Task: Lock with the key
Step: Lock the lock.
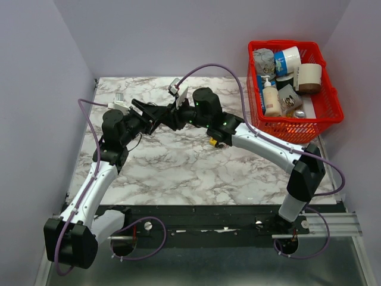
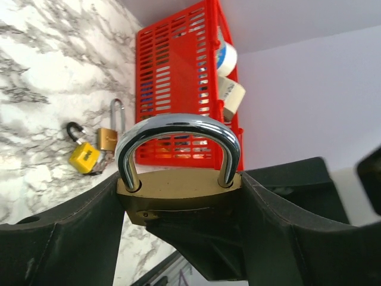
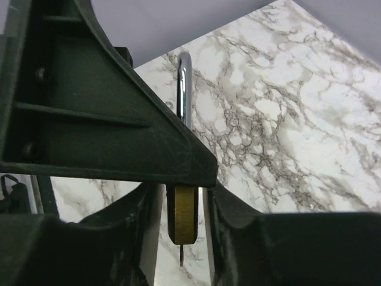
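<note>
The left pincer [image 2: 180, 198] is squeezing the big brass padlock [image 2: 178, 187] by its sides, holding it up in the middle of the frame so the right pincer [image 3: 181, 205] can reach its bottom. That one is sitting loosely open around it. A thin bit [image 3: 181, 257] underneath may be the key; the keyhole is hiding.

We see a white worktop [image 1: 178, 173] veined in grey, closed in at the upper and side edges by plain pale lilac walls [image 1: 178, 36], evenly lit.
</note>
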Controlling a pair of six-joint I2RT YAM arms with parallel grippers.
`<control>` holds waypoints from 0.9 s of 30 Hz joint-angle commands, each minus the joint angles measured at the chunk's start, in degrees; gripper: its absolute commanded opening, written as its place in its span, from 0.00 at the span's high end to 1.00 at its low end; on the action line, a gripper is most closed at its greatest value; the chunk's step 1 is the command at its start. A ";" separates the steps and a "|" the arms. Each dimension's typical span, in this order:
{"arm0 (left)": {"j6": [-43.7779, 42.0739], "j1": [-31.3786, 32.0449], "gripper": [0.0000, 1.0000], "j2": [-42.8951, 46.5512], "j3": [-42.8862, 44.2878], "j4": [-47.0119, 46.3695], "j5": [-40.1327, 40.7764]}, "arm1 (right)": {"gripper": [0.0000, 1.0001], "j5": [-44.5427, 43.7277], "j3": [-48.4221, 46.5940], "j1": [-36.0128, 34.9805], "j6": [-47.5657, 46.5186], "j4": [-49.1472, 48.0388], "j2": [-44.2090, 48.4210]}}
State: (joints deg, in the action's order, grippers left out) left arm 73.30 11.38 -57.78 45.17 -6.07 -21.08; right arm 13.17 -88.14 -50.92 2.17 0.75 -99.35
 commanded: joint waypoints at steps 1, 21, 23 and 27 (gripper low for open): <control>-2.54 -0.47 0.86 1.17 0.62 3.34 0.87 | 0.47 2.90 -3.27 0.38 -0.33 1.44 1.79; 0.09 -1.88 1.00 2.06 0.71 3.78 -0.63 | 0.54 13.29 -0.10 3.19 -2.26 12.08 1.71; 0.44 -1.89 1.00 2.06 0.62 3.69 -0.63 | 0.58 12.94 -0.19 3.28 -2.35 12.17 1.27; 0.71 -1.88 1.00 2.14 0.19 3.26 -0.63 | 0.65 12.32 -0.37 3.28 -2.61 12.08 0.39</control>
State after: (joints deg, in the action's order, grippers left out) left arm 71.68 9.58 -57.41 44.75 2.00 -20.88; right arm 25.32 -86.59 -47.44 -0.05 11.75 -97.89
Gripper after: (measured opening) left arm 0.734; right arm 0.376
